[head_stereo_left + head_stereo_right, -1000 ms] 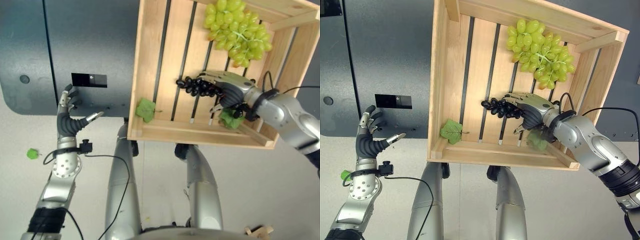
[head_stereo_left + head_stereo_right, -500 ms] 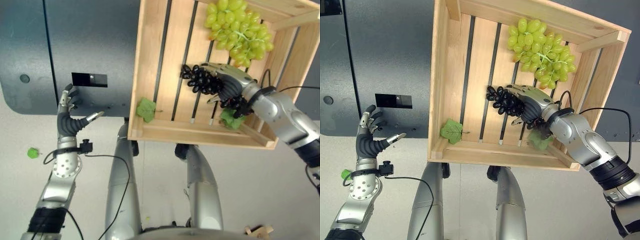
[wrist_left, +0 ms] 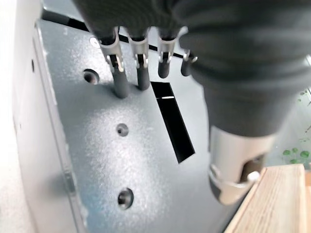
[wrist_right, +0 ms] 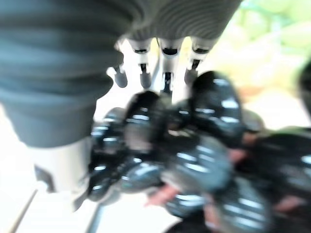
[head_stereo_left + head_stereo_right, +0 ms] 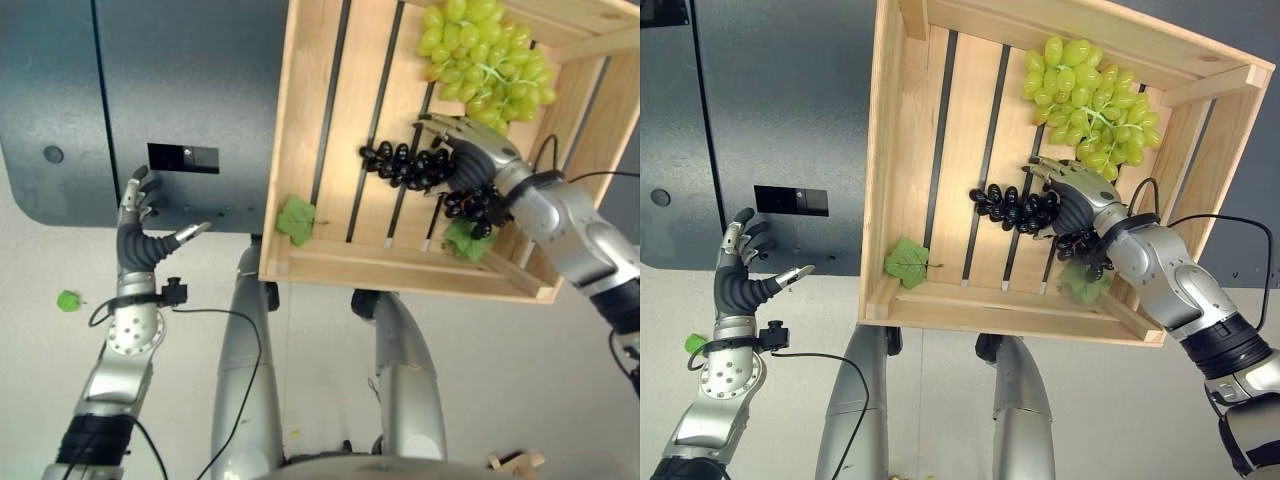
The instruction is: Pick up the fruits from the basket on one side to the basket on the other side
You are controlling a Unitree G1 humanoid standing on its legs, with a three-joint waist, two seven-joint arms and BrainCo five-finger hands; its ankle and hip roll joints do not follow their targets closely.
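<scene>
1. Wooden slatted crate (image 5: 902, 180) sat in front of the robot, next to a dark grey panel (image 5: 150, 90).
2. Right hand (image 5: 1080, 200) was inside the crate, fingers spread open over a bunch of black grapes (image 5: 1015, 207). Part of the bunch stuck out toward the crate's middle, and part hung under the wrist.
3. Right wrist view had the same dark grapes (image 4: 184, 160) pressed right up against the palm and fingers.
4. Green grapes (image 5: 1085, 100) lay in the far right corner of the crate, just beyond the right hand. Could not tell if they touched it.
5. Two green leaves were in the crate: one (image 5: 906, 263) near the front left corner, one (image 5: 1082, 283) under the right wrist.
6. Left hand (image 5: 140, 240) was held up by the grey panel with relaxed fingers spread apart, nothing in it.
7. Black rectangular slot (image 5: 183, 158) on the panel. No readable writing.
8. Small green bit (image 5: 68, 300) lay on the floor, well left of the left arm.
</scene>
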